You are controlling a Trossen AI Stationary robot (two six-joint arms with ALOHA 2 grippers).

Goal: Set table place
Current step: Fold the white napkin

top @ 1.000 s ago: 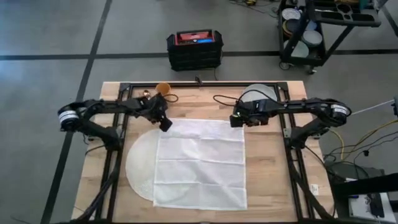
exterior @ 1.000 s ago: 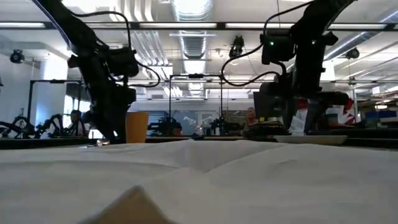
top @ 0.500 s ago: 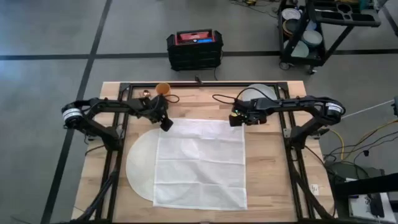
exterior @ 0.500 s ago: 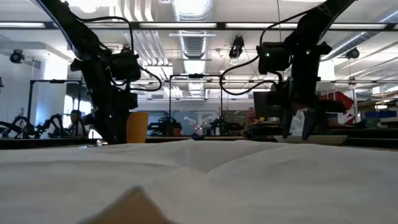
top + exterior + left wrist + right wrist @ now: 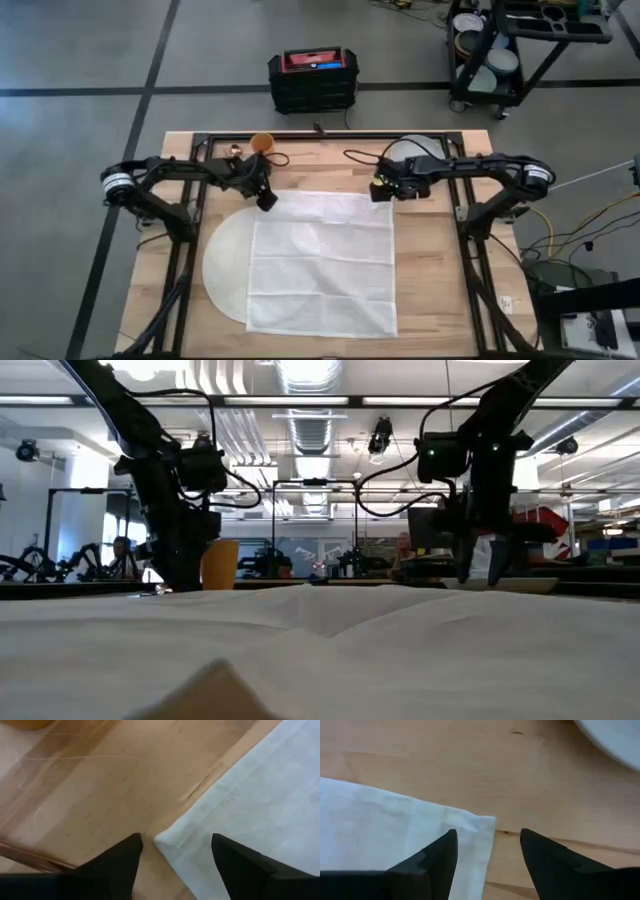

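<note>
since a second ago both arms drew slightly back from the white cloth (image 5: 321,262), which lies flat over the round mat (image 5: 222,262) on the table (image 5: 430,270). low view: folds fill the foreground. left wrist: my left gripper (image 5: 176,851) spread, empty, straddling a soft, light corner. right wrist: right gripper (image 5: 488,846) likewise; pinch the hem.

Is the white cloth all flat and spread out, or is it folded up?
Spread out. The white cloth lies open and flat over the round mat, showing only crease lines. Both hands sit open at its far corners.
</note>
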